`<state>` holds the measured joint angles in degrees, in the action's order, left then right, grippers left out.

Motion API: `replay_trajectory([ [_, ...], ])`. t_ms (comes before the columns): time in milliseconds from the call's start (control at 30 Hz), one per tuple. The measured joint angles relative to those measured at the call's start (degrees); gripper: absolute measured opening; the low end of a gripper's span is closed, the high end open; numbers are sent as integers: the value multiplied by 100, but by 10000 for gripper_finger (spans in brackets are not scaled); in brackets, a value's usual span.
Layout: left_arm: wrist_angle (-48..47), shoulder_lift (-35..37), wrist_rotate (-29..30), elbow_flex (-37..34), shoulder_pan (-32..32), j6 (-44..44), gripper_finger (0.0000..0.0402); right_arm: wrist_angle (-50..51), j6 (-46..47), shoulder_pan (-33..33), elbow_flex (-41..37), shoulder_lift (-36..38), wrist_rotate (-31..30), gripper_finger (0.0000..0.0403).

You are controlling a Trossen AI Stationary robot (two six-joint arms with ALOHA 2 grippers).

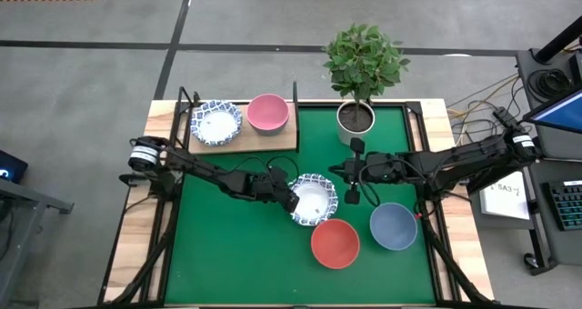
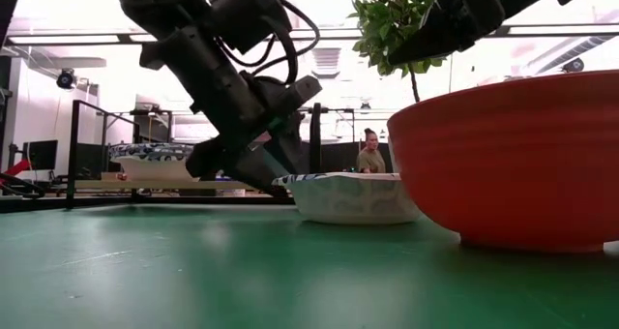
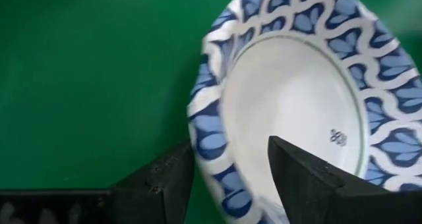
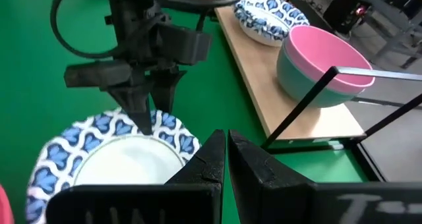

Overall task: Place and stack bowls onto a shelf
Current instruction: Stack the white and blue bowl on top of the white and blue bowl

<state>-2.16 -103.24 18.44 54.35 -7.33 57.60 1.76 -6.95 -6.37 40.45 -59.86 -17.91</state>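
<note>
A white bowl with a blue patterned rim (image 1: 314, 198) rests by its base on the green mat. My left gripper (image 3: 227, 151) is open and slants down at the side of the bowl toward the table's left. One finger (image 3: 165, 178) stands outside the rim and one (image 3: 310, 178) inside. The shelf (image 1: 241, 138) at the far left carries another patterned bowl (image 1: 215, 123) and a pink bowl (image 1: 268, 112). A red bowl (image 1: 335, 243) and a grey-blue bowl (image 1: 393, 224) sit on the mat nearer the front. My right gripper (image 1: 335, 171) hangs shut above the mat, just beyond the patterned bowl. My left gripper has the patterned bowl's rim (image 3: 211, 145) between its open fingers, one inside the bowl and one outside, coming slantwise from above and the table's left. I cannot tell whether either finger touches the rim. The bowl sits level on the mat.
A white pot with a small green tree (image 1: 356, 116) stands at the mat's far edge, right of the shelf. Thin black uprights (image 4: 310, 105) rise at the shelf's ends. Bare green mat (image 1: 236, 254) lies at the near left. A person (image 2: 370, 153) shows far behind the table.
</note>
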Motion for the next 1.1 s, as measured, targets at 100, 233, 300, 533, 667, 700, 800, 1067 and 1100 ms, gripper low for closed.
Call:
replay_trajectory([
  [100, 107, -39, -8, 0, 0, 0, 154, -66, -119, 0, 0, 4, -9, 9],
  [233, 91, -51, -53, 18, -15, 16, 95, -82, -169, 0, 0, 13, -9, 9],
  [300, 112, -48, 26, 29, -15, 9, 55, -39, -165, 0, 0, 11, -9, 9],
  [533, 11, 221, 63, 35, 33, -253, 7, -30, -160, 0, 0, 7, -8, 9],
  [667, -575, 840, 44, 35, 59, -454, 3, -47, -160, 0, 0, 7, -7, 9],
  [700, -797, 1066, 46, 35, 82, -536, 2, -68, -160, 0, 0, 7, -7, 9],
  [800, -1611, 1928, 59, 35, 164, -723, 1, -76, -74, 0, 0, 1, -3, 9],
  [1067, -4461, 4666, 598, 232, 480, -633, 0, -556, -61, 2, -2, -158, 56, 9],
  [1100, -4804, 4944, 746, 313, 527, -608, 0, -628, -60, 2, -2, -218, 150, 9],
])
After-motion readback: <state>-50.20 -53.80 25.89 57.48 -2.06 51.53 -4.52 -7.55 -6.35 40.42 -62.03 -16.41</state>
